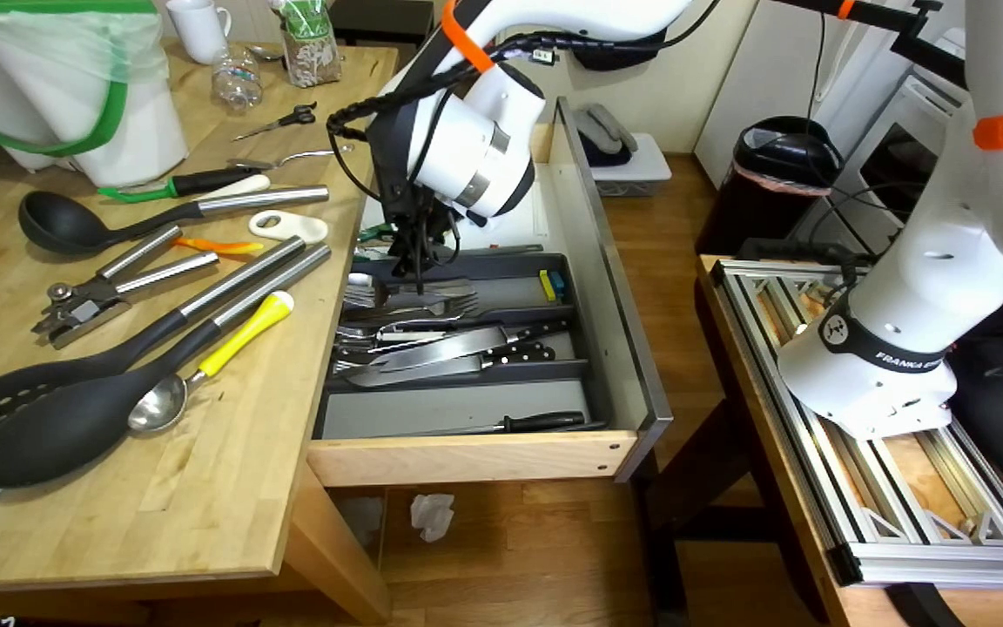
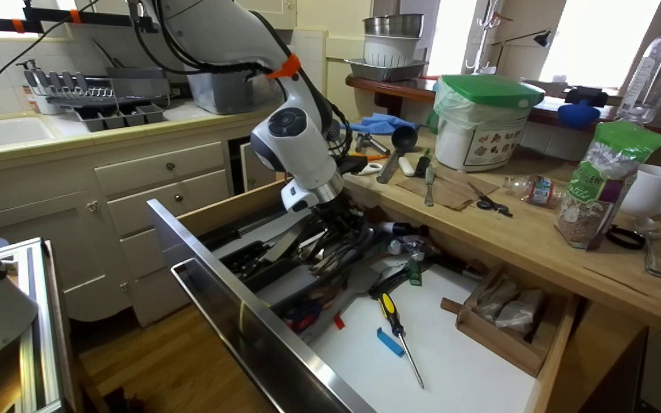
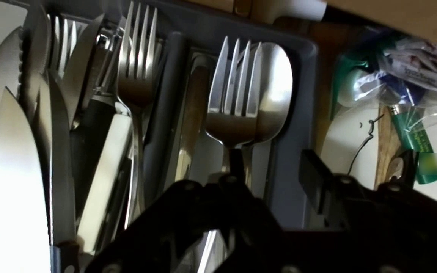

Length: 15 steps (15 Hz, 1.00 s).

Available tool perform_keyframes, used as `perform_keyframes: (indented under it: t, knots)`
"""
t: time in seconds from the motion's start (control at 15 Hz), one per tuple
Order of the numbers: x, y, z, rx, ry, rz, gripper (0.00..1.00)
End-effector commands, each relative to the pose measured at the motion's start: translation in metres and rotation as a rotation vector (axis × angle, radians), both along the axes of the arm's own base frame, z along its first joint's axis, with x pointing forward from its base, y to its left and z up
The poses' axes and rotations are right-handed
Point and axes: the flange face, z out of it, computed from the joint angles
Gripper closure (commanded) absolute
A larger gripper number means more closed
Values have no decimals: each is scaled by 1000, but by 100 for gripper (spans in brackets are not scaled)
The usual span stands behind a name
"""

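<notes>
The wooden tabletop (image 1: 214, 522) is the largest thing, and at its edge the drawer (image 1: 467, 460) stands pulled out. Above this drawer the arm (image 1: 475, 144) bends downward. On the tabletop there is a white bucket (image 2: 474, 129). The grey tray (image 1: 458, 405) lies in the drawer and is divided into compartments. Low over the tray is the gripper (image 3: 273, 163); its jaws are released and apart, with the tray's wall showing in the gap. Some knives (image 1: 440, 349) with black handles lie in the tray. A screwdriver (image 2: 389, 312) rests on the drawer's white bottom. In the wrist view, the spoon (image 3: 279, 94) is in the tray's end compartment, and the fork (image 3: 231, 127) overlaps its bowl. One finger (image 3: 236, 165) covers the fork's neck there; I cannot tell whether it touches.
</notes>
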Motion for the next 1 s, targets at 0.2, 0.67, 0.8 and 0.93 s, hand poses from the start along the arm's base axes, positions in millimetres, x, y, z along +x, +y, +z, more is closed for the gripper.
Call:
perform_keyframes:
  t: [0.2, 0.67, 0.8, 0.93]
  knots:
    - [3, 2, -15, 41, 3, 17, 74]
    - [0, 5, -27, 94, 18, 19, 76]
    - [-1, 5, -29, 101, 21, 13, 78]
    - [-2, 6, -31, 109, 22, 10, 78]
